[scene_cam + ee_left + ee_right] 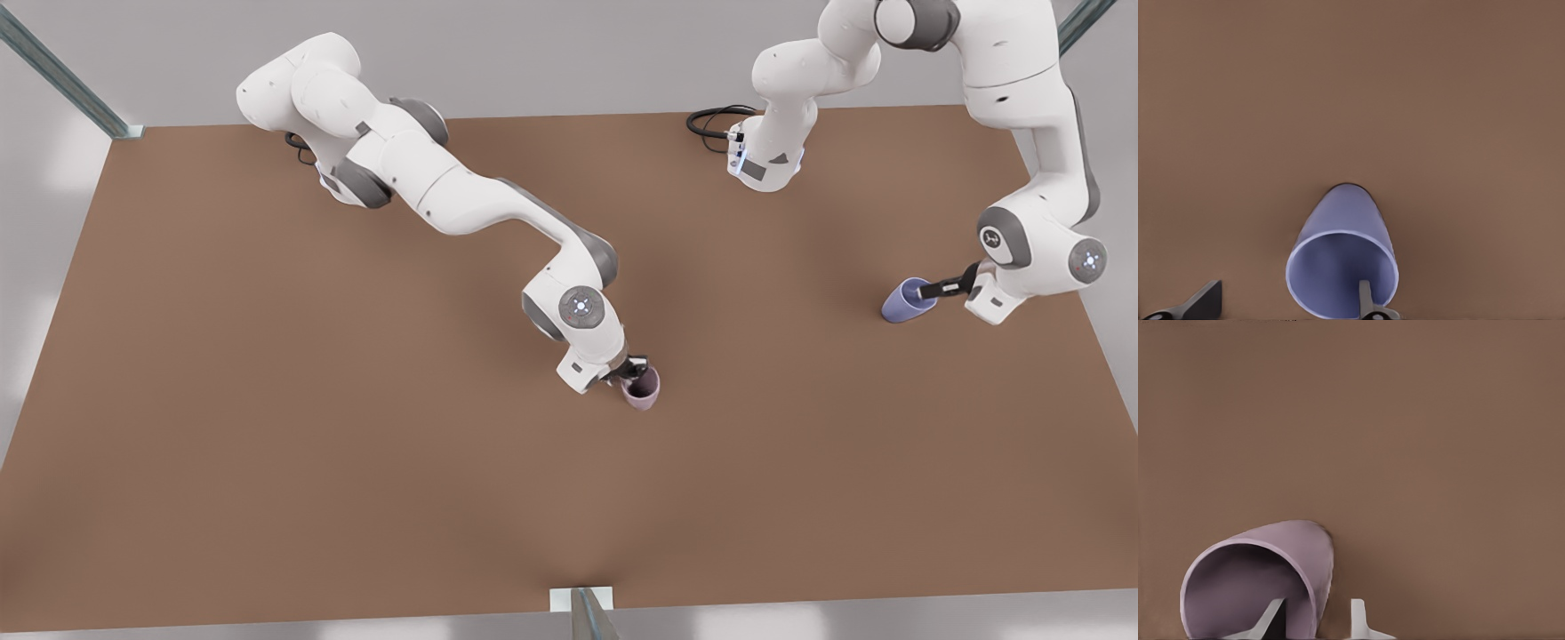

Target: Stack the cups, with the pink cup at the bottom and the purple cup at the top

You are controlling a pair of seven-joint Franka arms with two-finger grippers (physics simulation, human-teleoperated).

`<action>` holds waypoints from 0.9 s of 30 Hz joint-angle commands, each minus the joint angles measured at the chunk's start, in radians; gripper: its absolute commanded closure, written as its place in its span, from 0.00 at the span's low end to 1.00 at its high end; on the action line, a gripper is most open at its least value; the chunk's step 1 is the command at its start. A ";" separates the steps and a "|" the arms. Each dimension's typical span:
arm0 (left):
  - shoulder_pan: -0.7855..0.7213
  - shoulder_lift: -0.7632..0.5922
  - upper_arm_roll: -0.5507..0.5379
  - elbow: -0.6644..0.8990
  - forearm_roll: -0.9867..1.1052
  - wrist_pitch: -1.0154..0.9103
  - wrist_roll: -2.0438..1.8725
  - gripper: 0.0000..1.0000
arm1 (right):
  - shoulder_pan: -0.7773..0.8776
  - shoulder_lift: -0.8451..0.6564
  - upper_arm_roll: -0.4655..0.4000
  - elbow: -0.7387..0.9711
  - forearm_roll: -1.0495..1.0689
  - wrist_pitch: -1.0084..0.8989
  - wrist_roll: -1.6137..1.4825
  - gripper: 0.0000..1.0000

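Both cups look light, stiff and slippery: right gripper [633, 372] fingers straddle the pink cup [642, 388] rim wall, left gripper [935, 289] fingers straddle the purple cup [907, 300] rim, neither clearly clamped yet.

On the table [356, 462], the two cups stand well apart. The pink cup [642, 388] sits near the middle of the surface, slightly toward the front view's right of centre; the purple cup [907, 300] lies farther back and far toward the front view's right, near that edge of the table. The right gripper [633, 372] is at the pink cup's rim, one finger [1268, 620] inside the cup and the other [1359, 620] outside its wall. The left gripper [933, 290] is at the purple cup's rim, one finger [1366, 300] inside the cup, the other [1201, 301] well outside it.
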 commanded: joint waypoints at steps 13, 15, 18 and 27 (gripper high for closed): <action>0.002 0.031 0.003 -0.093 -0.042 0.188 0.277 0.78 | 0.003 0.001 -0.001 -0.003 -0.001 0.050 0.290 0.19; 0.002 0.034 0.000 -0.093 -0.043 0.185 0.277 0.79 | 0.003 -0.001 -0.001 -0.003 -0.001 0.047 0.291 0.19; 0.002 0.033 -0.005 -0.090 -0.043 0.182 0.276 0.79 | -0.014 -0.111 -0.009 -0.009 -0.004 -0.140 0.261 0.07; -0.187 0.037 -0.147 0.393 -0.042 -0.302 -0.060 0.79 | -0.647 -0.867 -0.076 -0.555 -0.015 -0.539 -0.627 0.00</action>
